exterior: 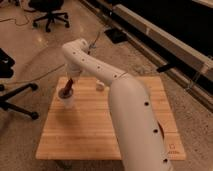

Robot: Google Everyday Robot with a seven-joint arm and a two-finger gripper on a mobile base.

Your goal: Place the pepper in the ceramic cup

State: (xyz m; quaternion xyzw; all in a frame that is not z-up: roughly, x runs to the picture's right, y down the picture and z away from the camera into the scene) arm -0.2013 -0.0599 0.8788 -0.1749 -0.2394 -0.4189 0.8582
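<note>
The ceramic cup (67, 100) is small, white and dark inside, and stands near the left edge of the wooden table (95, 135). The pepper (69, 87) is a slim dark red shape that slants down with its lower end at the cup's mouth. My gripper (71, 80) hangs straight down from the white arm's wrist, right above the cup, at the pepper's upper end. The arm hides part of the gripper, so its hold on the pepper does not show.
A small whitish block (100, 86) lies on the table to the right of the cup. My white arm (130, 115) crosses the table's right half. Office chairs (47, 12) stand on the floor at the back and left. A dark bench (165, 40) runs along the right.
</note>
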